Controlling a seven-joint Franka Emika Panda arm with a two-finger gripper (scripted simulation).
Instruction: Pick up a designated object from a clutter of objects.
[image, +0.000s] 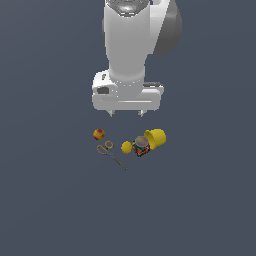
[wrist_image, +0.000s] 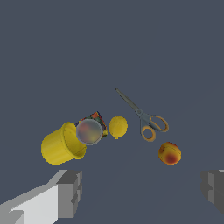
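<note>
Tool (image: 125, 113) open, empty | one jar (image: 141, 145); one cup (image: 156, 138); one lemon (image: 126, 147)

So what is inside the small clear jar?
The jar holds many-coloured pieces: red, blue, yellow and dark. In the wrist view its greyish top covers most of them, so what they are cannot be told. The yellow cup lies against it.

The open, empty hand (image: 125, 113) hangs above the jar (image: 141, 146), cup (image: 156, 138) and lemon (image: 126, 147).
</note>
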